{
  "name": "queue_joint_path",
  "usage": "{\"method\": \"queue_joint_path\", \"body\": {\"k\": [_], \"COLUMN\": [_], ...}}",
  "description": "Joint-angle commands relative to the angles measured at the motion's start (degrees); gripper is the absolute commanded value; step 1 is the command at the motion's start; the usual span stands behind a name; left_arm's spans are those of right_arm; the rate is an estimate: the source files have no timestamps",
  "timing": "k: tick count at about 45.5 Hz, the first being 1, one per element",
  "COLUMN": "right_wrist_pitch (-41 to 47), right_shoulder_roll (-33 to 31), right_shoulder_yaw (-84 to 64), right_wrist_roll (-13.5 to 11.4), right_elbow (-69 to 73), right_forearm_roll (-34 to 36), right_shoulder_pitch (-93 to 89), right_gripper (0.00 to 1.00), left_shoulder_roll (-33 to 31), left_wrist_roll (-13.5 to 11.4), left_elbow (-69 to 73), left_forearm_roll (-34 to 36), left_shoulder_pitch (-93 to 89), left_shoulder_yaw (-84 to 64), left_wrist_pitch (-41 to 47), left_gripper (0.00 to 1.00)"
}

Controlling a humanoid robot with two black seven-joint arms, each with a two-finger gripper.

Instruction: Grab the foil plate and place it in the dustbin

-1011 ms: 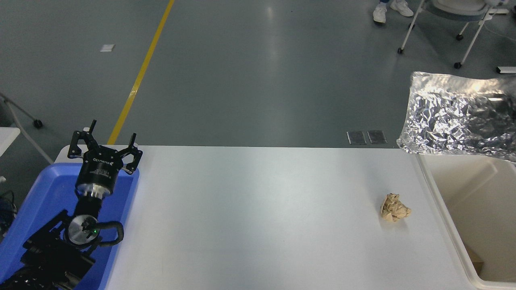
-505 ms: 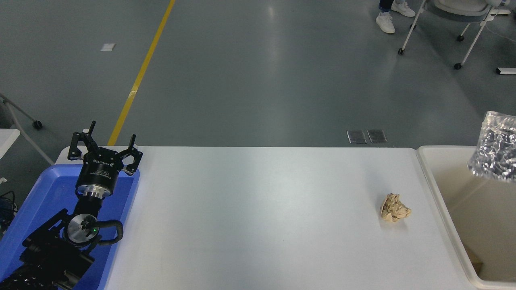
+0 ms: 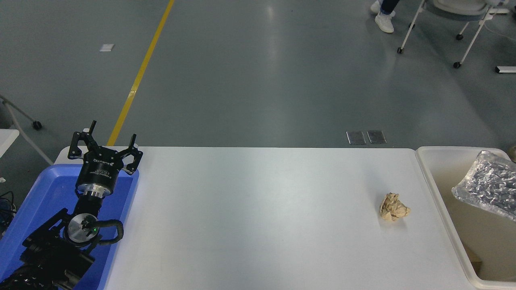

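Observation:
The foil plate (image 3: 489, 185), shiny, silver and crinkled, hangs tilted from my right gripper over the dustbin (image 3: 437, 189) at the right edge, partly cut off by the picture's edge. The dustbin is a cream-white tub at the table's right end. My right gripper is out of view. My left gripper (image 3: 105, 143) is parked at the lower left above the blue tray, fingers spread open and empty.
A small tan crumpled paper wad (image 3: 394, 207) lies on the white table (image 3: 258, 217) left of the dustbin. A blue tray (image 3: 44, 201) sits at the left under my left arm. A person's feet (image 3: 383, 16) and a wheeled chair (image 3: 443, 24) are at the top right.
The foil plate was high above the dustbin's far left corner, then shifted right and came down; it is now being lowered into the dustbin. The left arm has not moved.

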Motion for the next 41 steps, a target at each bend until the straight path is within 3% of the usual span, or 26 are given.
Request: {"method": "queue_joint_path", "body": {"k": [1, 4, 5, 6, 7, 8, 23, 32, 41], "right_wrist_pitch": [-3.4, -3.4, -3.4, -3.4, -3.4, -3.3, -2.2, -0.9, 7.5], "right_shoulder_roll": [5.8, 5.9, 6.0, 6.0, 6.0, 6.1, 4.4, -7.9, -5.2], "right_shoulder_yaw": [3.2, 4.6, 4.9, 5.3, 5.6, 5.8, 3.3, -24.1, -46.3], "right_wrist_roll": [-0.7, -1.0, -1.0, -1.1, -1.1, -1.1, -1.0, -1.0, -0.9], "right_elbow": [-3.7, -3.7, -3.7, -3.7, -3.7, -3.5, 0.4, 27.1, 50.7], "right_forearm_roll": [2.1, 2.1, 2.1, 2.1, 2.1, 2.1, 1.2, 1.2, 2.1], "right_shoulder_pitch": [-5.8, -5.9, -5.9, -5.9, -6.0, -6.0, 0.2, 29.0, 61.1], "right_gripper": [0.05, 0.12, 0.20, 0.43, 0.84, 1.00, 1.00, 1.00, 1.00], "left_shoulder_roll": [0.0, 0.0, 0.0, 0.0, 0.0, 0.0, 0.0, 0.0, 0.0], "left_wrist_roll": [0.0, 0.0, 0.0, 0.0, 0.0, 0.0, 0.2, 0.3, 0.3], "left_elbow": [0.0, 0.0, 0.0, 0.0, 0.0, 0.0, -0.1, -0.1, -0.1], "left_forearm_roll": [0.0, 0.0, 0.0, 0.0, 0.0, 0.0, 0.0, 0.1, 0.1], "left_shoulder_pitch": [-0.1, 0.0, 0.0, -0.1, -0.1, -0.1, -0.1, -0.1, -0.1], "left_shoulder_yaw": [0.0, 0.0, 0.0, 0.0, 0.0, 0.0, 0.0, 0.0, 0.0], "left_wrist_pitch": [0.0, 0.0, 0.0, 0.0, 0.0, 0.0, -0.1, -0.3, -0.3], "left_gripper": [1.00, 1.00, 1.00, 1.00, 1.00, 1.00, 1.00, 1.00, 1.00]}}
